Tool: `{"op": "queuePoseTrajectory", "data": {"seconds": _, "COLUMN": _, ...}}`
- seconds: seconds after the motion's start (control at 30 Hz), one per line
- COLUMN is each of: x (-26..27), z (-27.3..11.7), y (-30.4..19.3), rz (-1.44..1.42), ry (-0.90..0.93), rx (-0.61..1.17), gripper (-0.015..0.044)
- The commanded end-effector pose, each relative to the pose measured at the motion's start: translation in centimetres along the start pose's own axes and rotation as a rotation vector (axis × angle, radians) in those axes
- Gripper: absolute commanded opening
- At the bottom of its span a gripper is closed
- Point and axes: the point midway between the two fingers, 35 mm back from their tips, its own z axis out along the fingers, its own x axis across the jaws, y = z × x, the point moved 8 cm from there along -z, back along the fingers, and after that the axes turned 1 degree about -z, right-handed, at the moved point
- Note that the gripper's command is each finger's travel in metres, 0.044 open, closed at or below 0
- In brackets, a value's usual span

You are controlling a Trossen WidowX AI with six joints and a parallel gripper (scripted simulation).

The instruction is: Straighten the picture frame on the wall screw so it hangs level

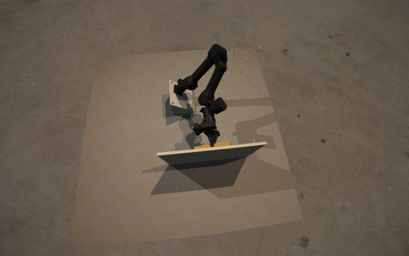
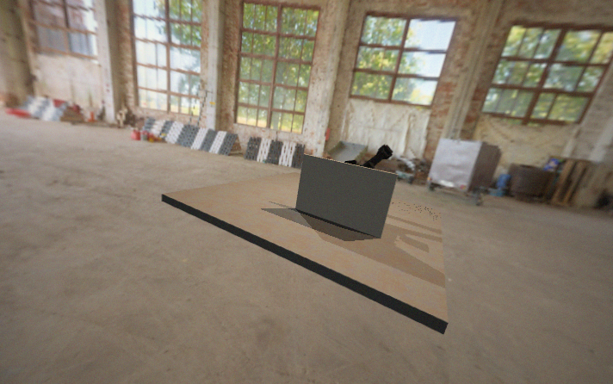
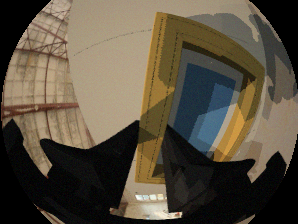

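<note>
- Gripping the picture frame (image 1: 224, 143) (image 3: 162, 60), with the gripper (image 1: 212, 146) (image 3: 150, 125) closed down on its rim, near the middle of the upper edge by the overhead view.
- To be found on the robot's side of the wall panel (image 1: 211, 156) (image 2: 343, 194) (image 3: 110, 75), close against its face; hidden behind it from outside.
- Probably at the lift-and-shift step, or just short of letting go; impossible to tell which.
- Next, if not yet shifted: raise slightly, just enough to free the notch, move one notch toward the high side, lower onto the screw, release and look.
- Hard to judge the tilt at such slanted angles; best read against the top edge of the wall panel once let go.
- Out of sight behind the frame: screw and notched strip, so to be worked by feel, with a risk of skipping a notch or unhooking altogether.
- Back from the wall panel, the arm (image 1: 203, 68) (image 2: 379, 156) on its pale base plate (image 1: 172, 99); beneath the wall panel, a broad board (image 1: 120, 181) (image 2: 226, 189), crossed by shadows.
</note>
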Motion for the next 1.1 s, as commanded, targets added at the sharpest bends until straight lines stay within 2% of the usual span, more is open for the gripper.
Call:
{"op": "queuePoseTrajectory", "data": {"seconds": 0.0, "x": 0.12, "z": 0.03, "y": 0.00, "rz": 0.004, "ry": 0.017, "rx": -0.001, "gripper": 0.0000}}
{"op": "queuePoseTrajectory", "data": {"seconds": 1.07, "x": -0.25, "z": 0.02, "y": -0.05, "rz": -0.099, "ry": 0.002, "rx": -0.001, "gripper": 0.0000}}
